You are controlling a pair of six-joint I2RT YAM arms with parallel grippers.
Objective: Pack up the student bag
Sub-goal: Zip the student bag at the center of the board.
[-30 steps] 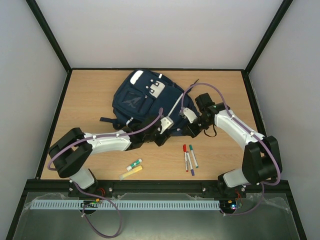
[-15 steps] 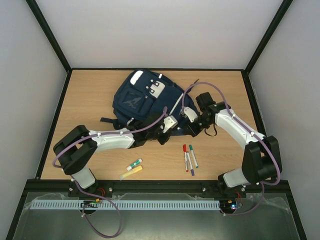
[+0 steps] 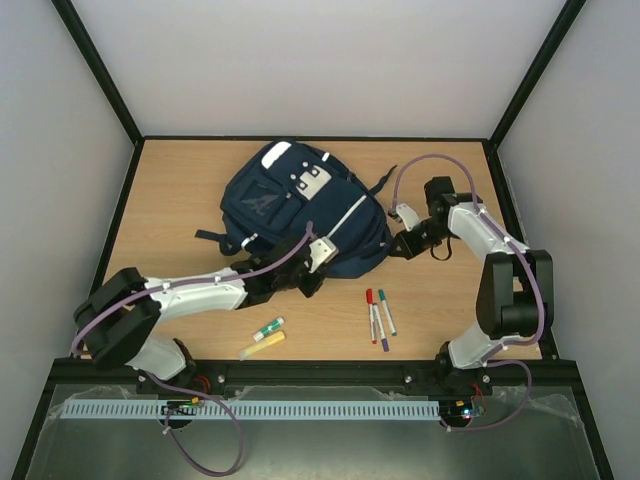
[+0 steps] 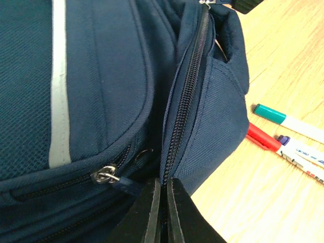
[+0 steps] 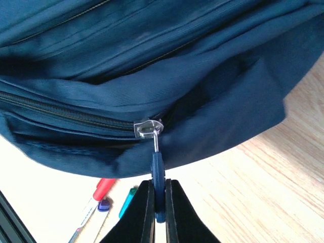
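The student bag (image 3: 290, 215) lies mid-table on the pale wooden table (image 3: 180, 190), with an A-like emblem (image 3: 262, 200) on its front. The print on the markers (image 3: 378, 315) is too small to read. The left gripper (image 4: 163, 202) has its fingers pressed together on the bag's zip seam (image 4: 185, 101), the right gripper (image 5: 159, 202) clamps the blue zip pull (image 5: 158, 167), and plain white walls (image 3: 300, 60) enclose the table.

**Top external view.** A fixed camera above and behind my two bases looks down and forward over the whole table (image 3: 170, 200). My left arm is on the left of this view. It stands far enough off that the entire student bag (image 3: 270, 210) shows.

**Left wrist view.** The camera rides behind my left gripper (image 4: 163, 183) and looks out along its pressed-together fingers. It is so near that the bag's fabric fills most of the frame.

**Right wrist view.** The camera is mounted likewise behind my right gripper (image 5: 158, 185) and faces the bag's side at close range.

**Overlap.** All three views share the bag's near edge and the markers (image 4: 268, 114) lying beside it on the table.
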